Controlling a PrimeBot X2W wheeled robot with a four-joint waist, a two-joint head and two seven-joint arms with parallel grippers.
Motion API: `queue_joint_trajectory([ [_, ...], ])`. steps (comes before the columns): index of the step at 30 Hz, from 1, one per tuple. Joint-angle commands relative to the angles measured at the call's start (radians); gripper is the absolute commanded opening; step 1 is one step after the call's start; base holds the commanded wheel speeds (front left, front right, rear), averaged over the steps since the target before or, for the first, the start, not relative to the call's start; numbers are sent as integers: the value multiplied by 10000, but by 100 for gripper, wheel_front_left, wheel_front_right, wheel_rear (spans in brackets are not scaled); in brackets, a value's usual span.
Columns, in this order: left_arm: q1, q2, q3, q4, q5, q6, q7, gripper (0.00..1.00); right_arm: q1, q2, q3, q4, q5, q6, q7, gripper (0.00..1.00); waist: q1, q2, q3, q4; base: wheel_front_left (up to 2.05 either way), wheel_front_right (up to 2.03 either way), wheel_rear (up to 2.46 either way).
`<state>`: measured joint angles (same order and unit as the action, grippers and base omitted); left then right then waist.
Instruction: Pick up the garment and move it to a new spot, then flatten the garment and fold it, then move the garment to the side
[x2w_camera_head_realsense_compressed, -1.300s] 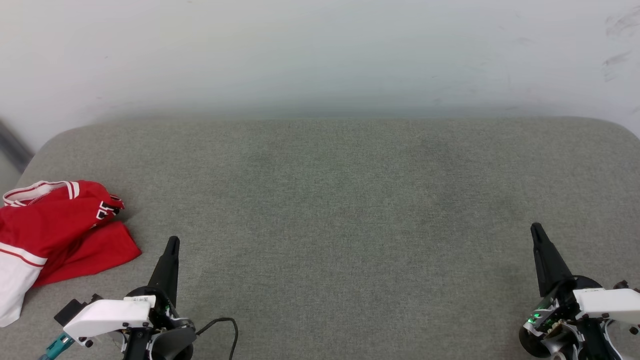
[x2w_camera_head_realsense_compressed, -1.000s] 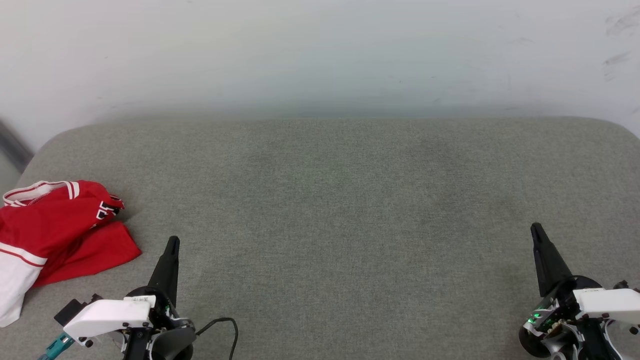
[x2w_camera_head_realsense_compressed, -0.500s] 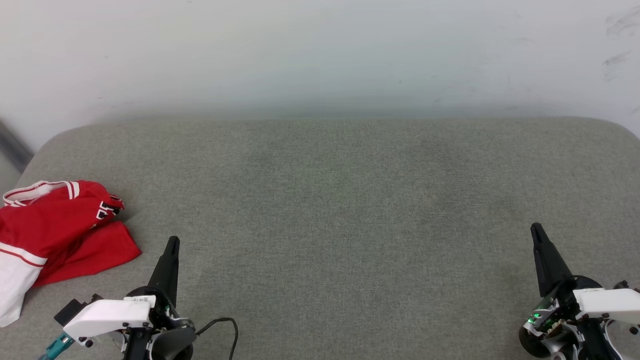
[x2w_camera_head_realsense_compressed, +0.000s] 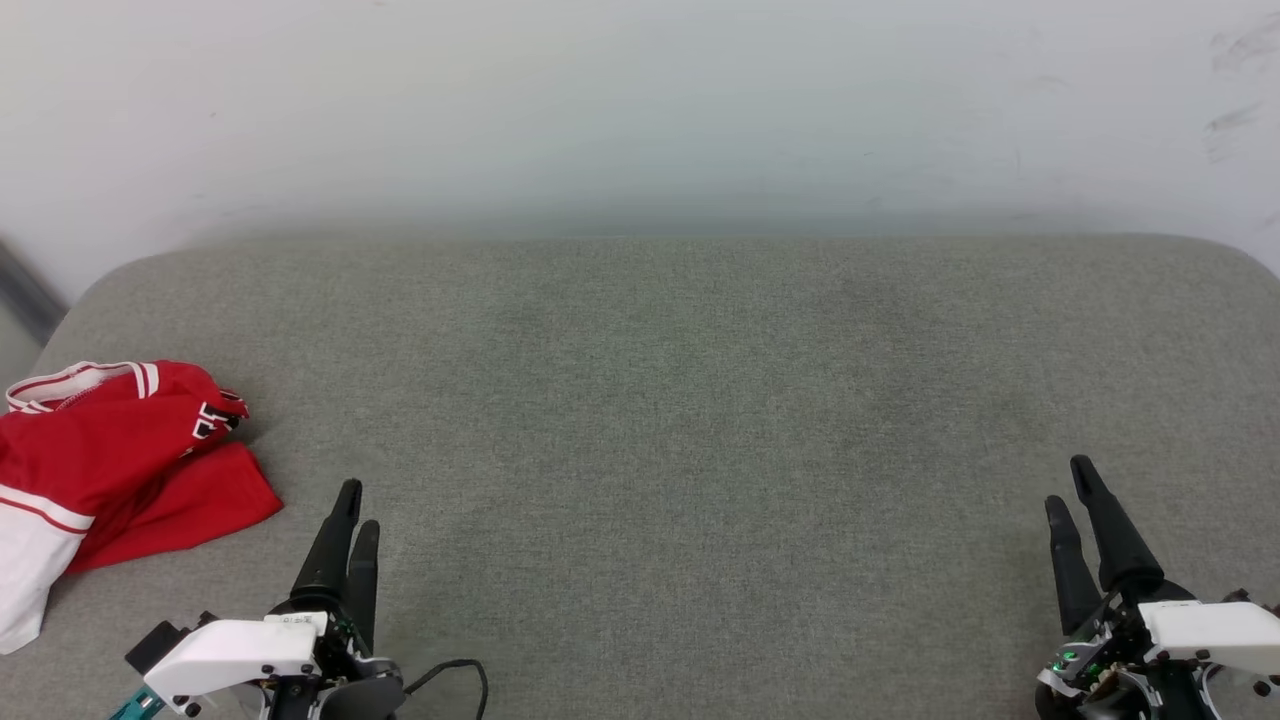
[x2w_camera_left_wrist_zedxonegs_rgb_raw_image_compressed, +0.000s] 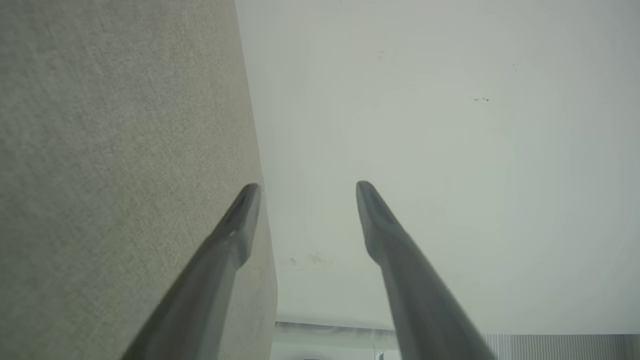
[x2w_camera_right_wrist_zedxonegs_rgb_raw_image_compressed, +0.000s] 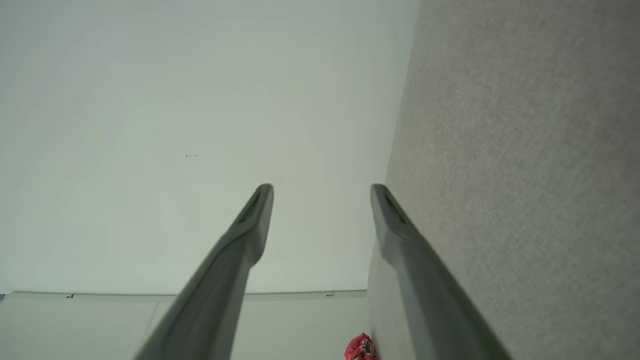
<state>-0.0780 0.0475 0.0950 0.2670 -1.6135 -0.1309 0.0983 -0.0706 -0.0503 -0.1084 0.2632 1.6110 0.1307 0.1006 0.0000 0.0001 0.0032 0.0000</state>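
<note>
Left tool (x2w_camera_head_realsense_compressed: 359, 505) sits at the near left of the desk (x2w_camera_head_realsense_compressed: 700, 400), its two dark fingers pointing away from the robot and parted, a moderate gap between the tips with just wall and fabric showing through in its wrist view. A black cable (x2w_camera_head_realsense_compressed: 455, 668) loops beside its white housing. Over on the far side, the right tool (x2w_camera_head_realsense_compressed: 1067, 482) mirrors it at the near right, fingers likewise spread apart and gripping nothing. Both hover well above the grey fabric top. And there's the garment (x2w_camera_head_realsense_compressed: 110, 460), bunched in a red heap at the desk's left edge, one white sleeve trailing toward the near side, striped trim up top, close beside the left tool but not touching it. A pale wall (x2w_camera_head_realsense_compressed: 640, 100) rises behind the desk.
</note>
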Motion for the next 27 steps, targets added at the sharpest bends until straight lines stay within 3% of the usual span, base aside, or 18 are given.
queue_joint_trajectory([
  [1, -238, 15, -142, -265, 11, -4, -130, 100, -147, -7, 70, -297, -24, 2, -108, 100, 0, -1, -1, 4, 0, 0, 0],
  [15, -189, 19, -474, -745, 863, -3, -748, 100, 2, -199, 514, -800, -803, 2, -749, 100, 0, -1, -33, 38, 0, 0, 0],
  [27, -182, 22, -751, -1125, 3192, -3, -1242, 100, 84, -472, 957, -1146, -3290, 2, -1275, 100, 0, -1, -66, 89, 0, 0, 0],
])
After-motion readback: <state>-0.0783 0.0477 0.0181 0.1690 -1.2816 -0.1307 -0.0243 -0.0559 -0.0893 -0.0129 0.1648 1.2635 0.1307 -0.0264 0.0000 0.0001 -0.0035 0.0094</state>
